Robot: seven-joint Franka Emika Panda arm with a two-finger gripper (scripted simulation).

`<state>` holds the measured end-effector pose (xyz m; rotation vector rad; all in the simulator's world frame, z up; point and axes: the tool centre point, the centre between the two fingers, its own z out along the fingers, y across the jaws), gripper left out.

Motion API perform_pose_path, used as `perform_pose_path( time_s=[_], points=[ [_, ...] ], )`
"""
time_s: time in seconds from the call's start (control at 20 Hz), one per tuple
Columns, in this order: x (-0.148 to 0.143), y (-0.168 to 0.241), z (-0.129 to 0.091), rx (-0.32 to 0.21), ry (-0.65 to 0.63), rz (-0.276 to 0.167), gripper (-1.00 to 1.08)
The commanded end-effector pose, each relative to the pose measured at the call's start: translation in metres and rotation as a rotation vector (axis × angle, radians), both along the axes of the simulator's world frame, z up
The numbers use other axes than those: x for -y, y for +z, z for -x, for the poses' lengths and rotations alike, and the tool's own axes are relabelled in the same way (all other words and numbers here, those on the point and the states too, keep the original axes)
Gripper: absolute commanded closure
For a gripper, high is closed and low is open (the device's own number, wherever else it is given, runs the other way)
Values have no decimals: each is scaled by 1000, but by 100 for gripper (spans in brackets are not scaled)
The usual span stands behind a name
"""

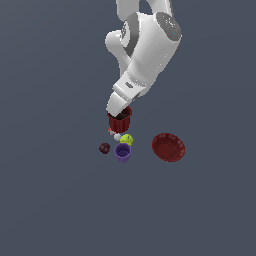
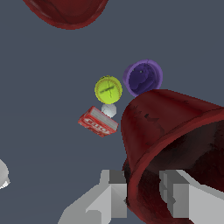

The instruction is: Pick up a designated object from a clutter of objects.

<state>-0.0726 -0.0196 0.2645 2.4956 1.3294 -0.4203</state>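
Observation:
The dark red fluted cup (image 1: 120,120) hangs tilted under the hand, at the far side of the clutter. In the wrist view the cup (image 2: 166,131) fills the near corner, its dark inside showing. My gripper (image 2: 144,197) is shut on the cup's rim, one finger (image 2: 113,194) outside the wall and the other finger (image 2: 181,199) inside. In the exterior view the gripper (image 1: 119,114) is mostly hidden by the hand and the cup.
The purple cup (image 1: 123,152) (image 2: 142,78), yellow-green ball (image 1: 127,139) (image 2: 108,89), white ball (image 1: 117,136) (image 2: 109,110) and red-and-white piece (image 1: 110,131) (image 2: 98,122) lie close together. The dark maroon ball (image 1: 104,148) lies toward the exterior view's left, the shallow red bowl (image 1: 168,147) (image 2: 65,11) toward its right.

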Motion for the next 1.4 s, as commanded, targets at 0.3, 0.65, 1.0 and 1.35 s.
perform_pose_path(
  time_s=[0.3, 0.65, 1.0, 1.35],
  points=[
    [-66, 73, 4, 1, 0, -1, 108],
    [-112, 123, 5, 1, -1, -1, 108],
    [-139, 152, 3, 2, -2, 0, 108],
    [-148, 163, 2, 3, -4, 2, 108]
  ],
)
